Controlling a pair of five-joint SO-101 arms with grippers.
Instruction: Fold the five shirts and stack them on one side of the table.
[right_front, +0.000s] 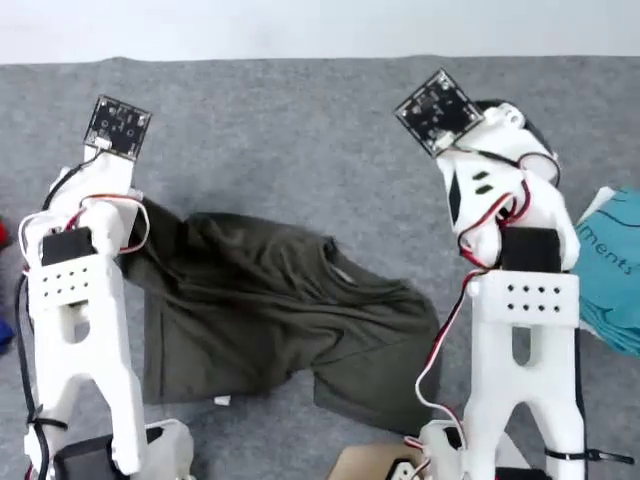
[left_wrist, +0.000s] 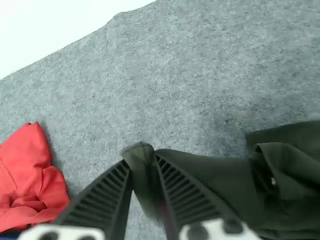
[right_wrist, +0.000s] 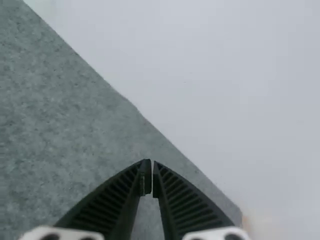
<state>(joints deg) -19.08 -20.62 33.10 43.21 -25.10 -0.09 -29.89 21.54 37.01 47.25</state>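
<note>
A dark olive shirt (right_front: 280, 320) lies crumpled across the middle of the grey mat (right_front: 300, 140). My left gripper (left_wrist: 144, 159) is shut on an edge of that olive shirt (left_wrist: 220, 175) and holds the cloth between its fingers near the shirt's left side. In the high view the left arm (right_front: 80, 270) stands over the shirt's left edge. My right gripper (right_wrist: 147, 172) is shut with nothing in it, up near the mat's far edge. The right arm (right_front: 510, 260) stands to the right of the shirt.
A red shirt (left_wrist: 25, 175) lies bunched at the table's left side. A teal shirt (right_front: 615, 265) lies at the right edge. A cardboard piece (right_front: 365, 462) shows at the front. The white surface (right_front: 300, 25) lies beyond the mat's far edge.
</note>
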